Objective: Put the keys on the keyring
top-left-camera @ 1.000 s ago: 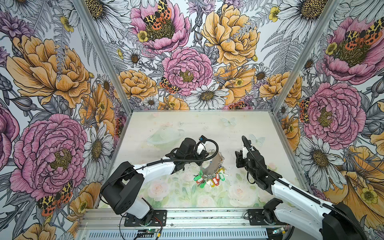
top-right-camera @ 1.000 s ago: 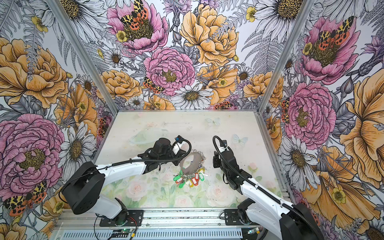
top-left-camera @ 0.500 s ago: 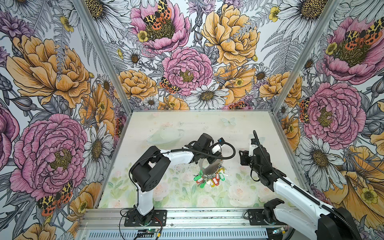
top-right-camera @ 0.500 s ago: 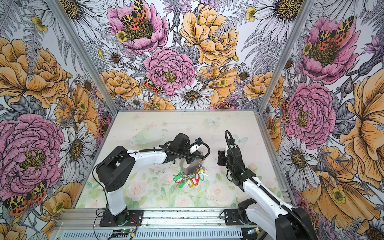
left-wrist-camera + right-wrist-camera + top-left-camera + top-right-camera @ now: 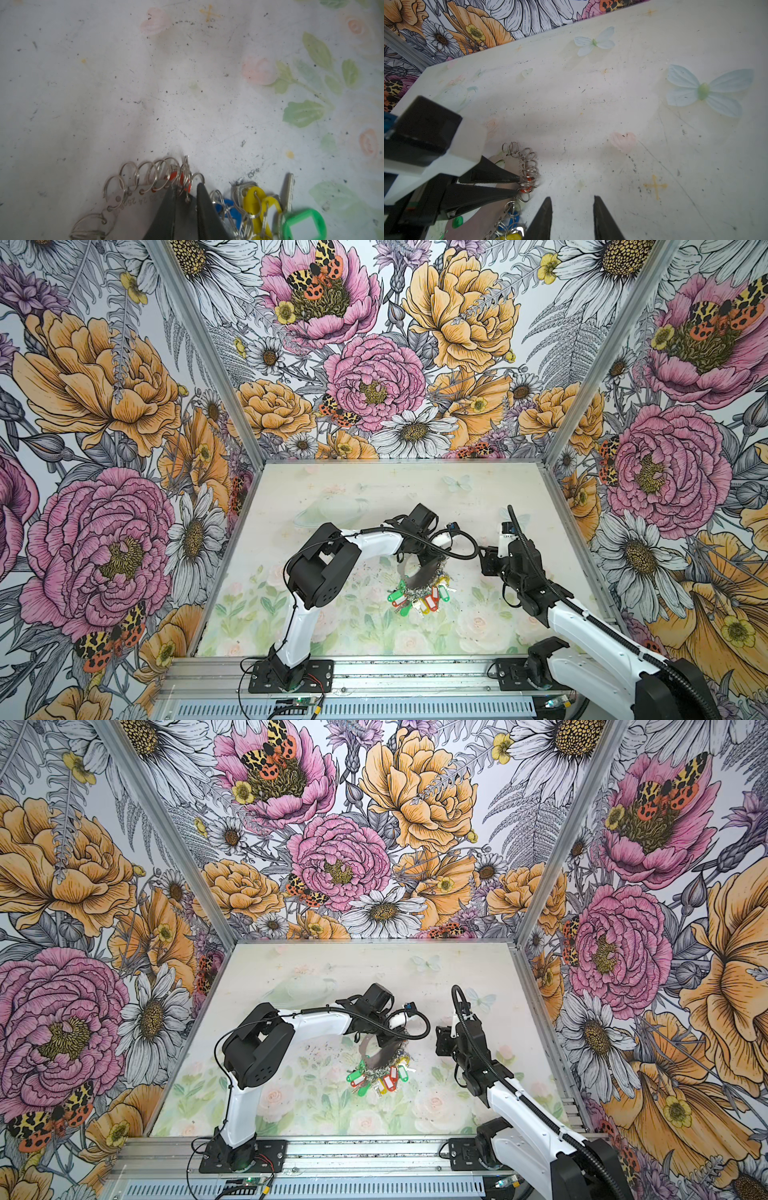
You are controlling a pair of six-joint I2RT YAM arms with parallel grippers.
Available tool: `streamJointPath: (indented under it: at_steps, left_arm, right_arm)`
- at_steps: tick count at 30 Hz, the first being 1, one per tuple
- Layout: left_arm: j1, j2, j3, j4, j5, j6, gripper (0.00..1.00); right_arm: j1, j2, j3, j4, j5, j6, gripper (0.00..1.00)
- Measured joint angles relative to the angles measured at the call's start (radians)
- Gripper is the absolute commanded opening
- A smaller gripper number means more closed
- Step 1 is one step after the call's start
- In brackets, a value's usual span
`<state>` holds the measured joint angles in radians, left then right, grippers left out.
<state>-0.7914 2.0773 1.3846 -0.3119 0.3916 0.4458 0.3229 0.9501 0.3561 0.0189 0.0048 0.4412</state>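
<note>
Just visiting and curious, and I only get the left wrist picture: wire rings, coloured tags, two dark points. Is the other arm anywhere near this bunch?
Observer: Yes. The right pincer is close beside the keyring, not touching it, open and empty.
Operator: Any tags I can't see properly?
Observer: In both top views, red tags with white windows lie in the bunch.
Operator: And what's around the table?
Observer: Walls papered with huge pink and orange flowers, on three sides.
</note>
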Motion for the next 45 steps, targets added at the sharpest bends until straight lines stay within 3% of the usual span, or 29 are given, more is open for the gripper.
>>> streamJointPath:
  at_steps: [6,23,30,36,41,45]
  left_arm:
    - [-0.006,0.021,0.034,-0.03,-0.001,0.012,0.06]
    - [-0.024,0.046,0.066,-0.044,-0.046,0.011,0.13]
    - [-0.029,0.064,0.094,-0.044,-0.065,0.006,0.0]
    - [-0.029,0.061,0.089,-0.036,-0.066,0.006,0.0]
    - [-0.019,-0.036,-0.061,0.068,-0.049,-0.023,0.0]
    - [0.018,-0.19,-0.222,0.176,-0.001,-0.063,0.0]
  right_arm:
    - [-0.002,0.003,-0.006,0.011,-0.011,0.0,0.34]
    - [-0.004,0.009,-0.009,0.024,-0.029,0.003,0.35]
    - [-0.004,0.009,-0.013,0.027,-0.033,0.007,0.35]
    - [-0.004,0.009,-0.013,0.027,-0.037,0.008,0.35]
    - [-0.004,0.004,-0.029,0.05,-0.062,0.003,0.33]
    - [-0.004,-0.013,-0.1,0.166,-0.129,-0.016,0.31]
